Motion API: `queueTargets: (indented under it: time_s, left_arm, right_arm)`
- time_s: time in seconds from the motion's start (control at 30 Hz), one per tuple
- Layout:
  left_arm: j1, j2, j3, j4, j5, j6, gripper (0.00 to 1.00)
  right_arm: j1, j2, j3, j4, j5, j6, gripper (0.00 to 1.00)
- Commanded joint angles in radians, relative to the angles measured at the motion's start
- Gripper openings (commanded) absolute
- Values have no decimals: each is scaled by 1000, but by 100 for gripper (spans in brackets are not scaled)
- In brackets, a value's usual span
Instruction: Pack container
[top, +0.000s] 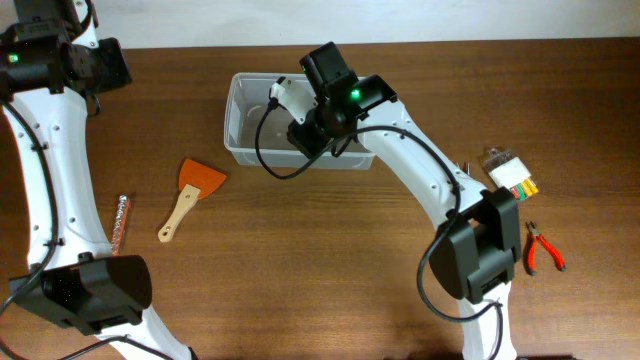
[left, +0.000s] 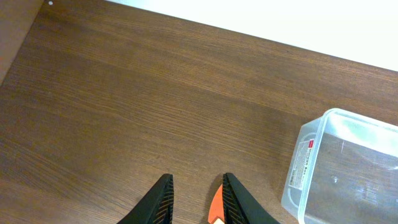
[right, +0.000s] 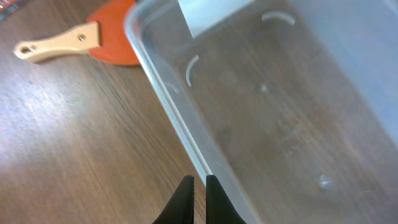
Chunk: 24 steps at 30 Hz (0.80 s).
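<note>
At the far middle of the brown counter (top: 300, 260), by the near rim of the clear rectangular plastic container (top: 250, 120): right pincer (right: 199, 182), pressed together. Left pincer (left: 196, 177) spread, empty. Packing seemingly unstarted; calls next for fetching the orange wooden-handled scraper (top: 188, 198).

A dark wood-grain table (top: 300, 270) is filling the view, bordering a white strip (top: 450, 18) at twelve o'clock.

A spatula (top: 190, 195) lies left of the container (top: 240, 112).
</note>
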Motion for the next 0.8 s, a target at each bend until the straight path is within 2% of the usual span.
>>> queueTargets:
  time_s: [0.0,0.77]
  left_arm:
    - [2,-11,18,-3,-3,-10,28]
    - [-1,-11,18,-2,0,-10,28]
  right_arm:
    - [-4,56,6,5,13,0,8]
    - [-28,99,33,-16,16,1,7]
